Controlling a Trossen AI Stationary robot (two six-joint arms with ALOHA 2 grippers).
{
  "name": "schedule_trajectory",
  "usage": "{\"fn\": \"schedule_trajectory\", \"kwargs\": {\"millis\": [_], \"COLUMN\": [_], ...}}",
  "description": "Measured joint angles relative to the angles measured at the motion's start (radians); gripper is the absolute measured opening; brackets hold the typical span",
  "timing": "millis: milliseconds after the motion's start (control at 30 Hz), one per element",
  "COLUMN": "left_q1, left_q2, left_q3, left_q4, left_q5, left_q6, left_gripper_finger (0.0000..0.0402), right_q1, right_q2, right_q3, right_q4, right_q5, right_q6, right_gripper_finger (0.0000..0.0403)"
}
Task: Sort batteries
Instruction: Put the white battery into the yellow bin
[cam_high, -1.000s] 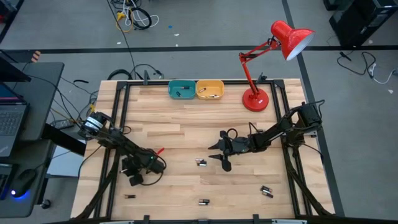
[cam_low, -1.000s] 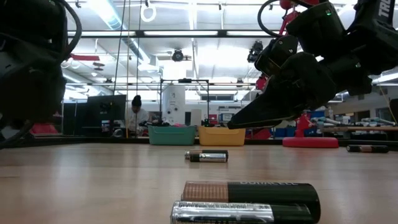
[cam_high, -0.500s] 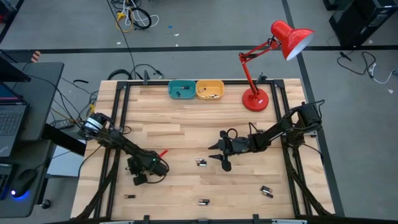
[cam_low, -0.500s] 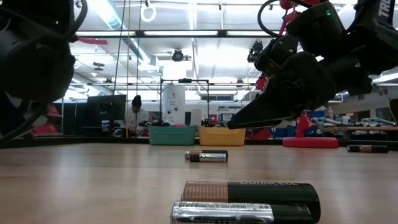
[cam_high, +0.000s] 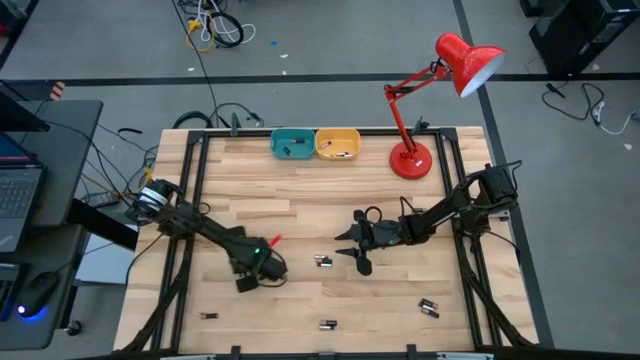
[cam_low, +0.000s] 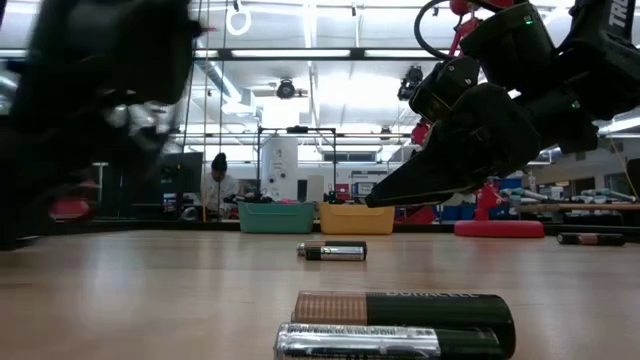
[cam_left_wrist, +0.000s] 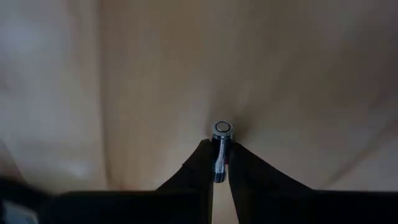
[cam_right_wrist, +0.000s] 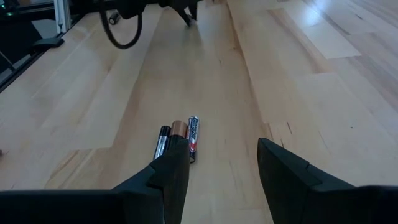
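Note:
My left gripper (cam_high: 246, 282) is near the table's front left, shut on one small battery (cam_left_wrist: 222, 129) with a dark body and a silvery end. In the low view it is a dark blur (cam_low: 90, 90). My right gripper (cam_high: 356, 252) waits open at the table's middle, low over the wood. Three batteries (cam_right_wrist: 177, 138) lie side by side just ahead of its fingers (cam_right_wrist: 175, 174). More batteries lie flat on the wood at the front left (cam_high: 208, 315), front middle (cam_high: 327, 324) and front right (cam_high: 428, 307). My left gripper pinches the battery's dark body (cam_left_wrist: 219, 163) between its two fingertips. The battery lies along the fingers, and its silvery end (cam_left_wrist: 222, 129) sticks out past the tips. The fingers point steeply down from above, and the battery points down with them.
A teal bin (cam_high: 292, 144) and a yellow bin (cam_high: 337, 144) stand side by side at the far edge. A red desk lamp (cam_high: 410, 160) stands at the far right. Open wood lies between the two grippers and the bins.
My left gripper has gone toward the table's right edge and risen, tipping to point more steeply down. In the low view it has swept in from the left as a blur. My right gripper has kept still.

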Motion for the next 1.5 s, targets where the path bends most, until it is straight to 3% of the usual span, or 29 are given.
{"fn": "schedule_trajectory", "kwargs": {"millis": [333, 600, 1033, 1267, 1500], "left_q1": [0.176, 0.38, 0.761, 0.903, 0.959], "left_q2": [0.0, 0.0, 0.0, 0.018, 0.115], "left_q3": [0.147, 0.152, 0.152, 0.152, 0.152], "left_q4": [0.112, 0.425, 1.048, 1.229, 1.388], "left_q5": [-0.329, -0.369, -0.233, -0.132, -0.033], "left_q6": [0.199, 0.487, 0.86, 0.876, 0.873], "left_gripper_finger": [0.0044, 0.0044, 0.0044, 0.0044, 0.0044], "right_q1": [0.0, 0.0, -0.039, -0.088, -0.123], "right_q2": [0.0, 0.0, 0.0, 0.0, 0.0], "right_q3": [0.0, 0.0, 0.0, 0.0, 0.0], "right_q4": [-0.001, -0.068, -0.153, -0.164, -0.168], "right_q5": [0.0, 0.0, 0.032, 0.032, 0.032], "right_q6": [0.025, 0.016, -0.055, -0.074, -0.071], "right_gripper_finger": [0.0174, 0.0174, 0.0174, 0.0174, 0.0174]}}
